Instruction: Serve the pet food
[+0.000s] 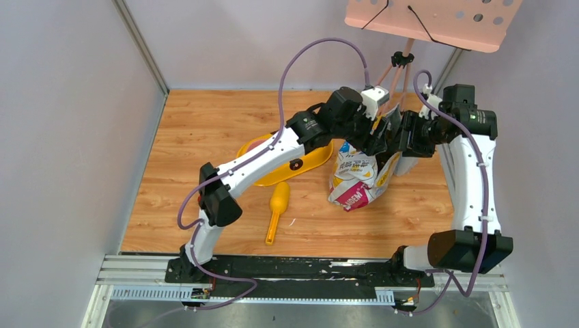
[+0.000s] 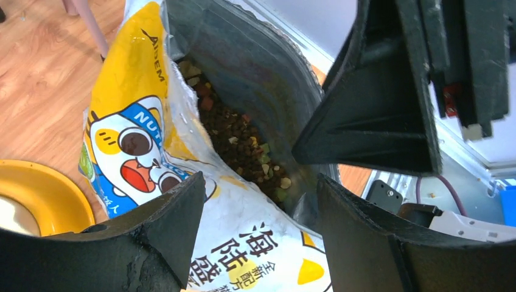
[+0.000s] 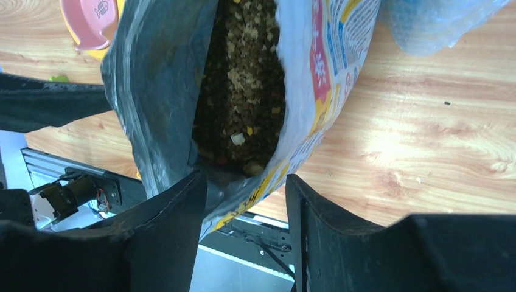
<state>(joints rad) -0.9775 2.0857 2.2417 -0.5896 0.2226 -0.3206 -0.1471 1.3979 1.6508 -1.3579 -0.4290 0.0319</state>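
Pet food (image 3: 240,79): dark brown kibble, pale flecks, heaped inside open bag (image 3: 152,91).

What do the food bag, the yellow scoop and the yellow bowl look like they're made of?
The bag looks like printed plastic film, probably foil-lined: glossy and creased outside, dull grey inside. The scoop is likely moulded plastic: one even yellow, smooth, with a faint sheen. The bowl also looks like plastic: the same yellow, smooth and glossy.
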